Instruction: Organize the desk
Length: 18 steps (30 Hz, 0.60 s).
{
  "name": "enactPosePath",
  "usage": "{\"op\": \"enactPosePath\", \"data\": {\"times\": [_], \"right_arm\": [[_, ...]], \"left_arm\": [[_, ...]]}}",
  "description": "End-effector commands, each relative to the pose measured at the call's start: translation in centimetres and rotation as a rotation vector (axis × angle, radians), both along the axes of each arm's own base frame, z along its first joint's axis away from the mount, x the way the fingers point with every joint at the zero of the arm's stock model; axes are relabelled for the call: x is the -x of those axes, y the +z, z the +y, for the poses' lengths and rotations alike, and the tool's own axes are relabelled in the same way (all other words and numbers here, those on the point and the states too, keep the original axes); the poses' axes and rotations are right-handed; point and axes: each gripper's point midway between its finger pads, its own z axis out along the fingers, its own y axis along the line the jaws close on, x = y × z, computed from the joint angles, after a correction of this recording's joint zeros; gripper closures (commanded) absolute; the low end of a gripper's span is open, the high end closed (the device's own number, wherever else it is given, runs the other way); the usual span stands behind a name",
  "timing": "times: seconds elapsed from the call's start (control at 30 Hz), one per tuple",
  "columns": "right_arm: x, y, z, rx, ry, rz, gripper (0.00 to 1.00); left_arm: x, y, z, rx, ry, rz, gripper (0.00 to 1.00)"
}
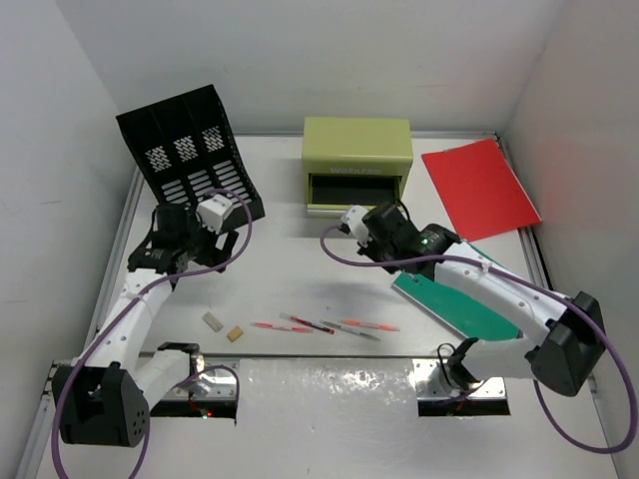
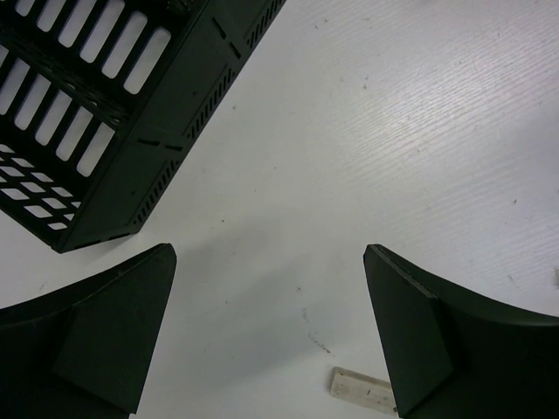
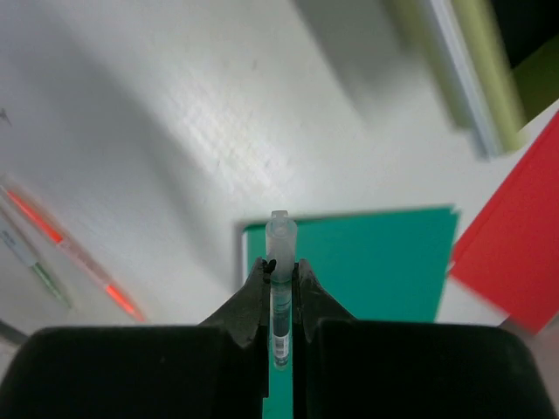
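The white desk holds several pens near its front centre, and two small erasers to their left. My right gripper hangs above the desk in front of the olive drawer chest. In the right wrist view it is shut on a clear pen with dark ink, which stands up between the fingers. My left gripper is open and empty above the desk, just in front of the black file rack. One eraser lies by its right finger.
The chest's drawer stands open. A green folder lies under my right arm, and a red folder lies at the back right. Orange and green pens show at the left of the right wrist view. White walls enclose the desk.
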Motion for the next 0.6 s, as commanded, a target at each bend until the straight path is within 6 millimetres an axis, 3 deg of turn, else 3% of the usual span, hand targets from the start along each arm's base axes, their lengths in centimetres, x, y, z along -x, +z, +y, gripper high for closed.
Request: {"op": "enactPosePath", "data": {"times": [0.0, 0.17, 0.27, 0.3, 0.4, 0.43, 0.5, 0.57], "right_arm": [[-3.6, 6.3, 3.2, -0.056, 0.148, -0.206, 1.00], [-7.4, 12.6, 8.1, -0.083, 0.387, -0.450, 1.00], [-9.4, 12.9, 10.7, -0.002, 0.528, -0.504, 1.00], [-10.3, 13.9, 11.2, 0.019, 0.544, -0.534, 1.00], [-13.5, 13.1, 12.8, 0.171, 0.630, -0.556, 1.00], [-14.4, 11.1, 13.5, 0.210, 0.655, -0.522, 1.00], [-15.9, 11.1, 14.5, 0.245, 0.679, -0.531, 1.00], [-17.4, 9.7, 15.1, 0.281, 0.696, -0.506, 1.00]], "left_arm": [[-1.0, 1.2, 0.1, 0.007, 0.014, -0.041, 0.12], [-1.0, 1.0, 0.1, 0.006, 0.016, -0.033, 0.12], [-1.1, 0.6, 0.2, 0.005, 0.020, -0.021, 0.12], [-1.1, 0.5, 0.2, 0.004, 0.023, -0.019, 0.12], [-1.2, 0.3, 0.9, -0.025, 0.055, -0.015, 0.12], [-1.3, 0.2, 1.1, -0.032, 0.063, -0.015, 0.12], [-1.2, 0.0, 1.4, -0.045, 0.067, -0.018, 0.12], [-1.1, -0.2, 1.5, -0.052, 0.068, -0.013, 0.12]]}}
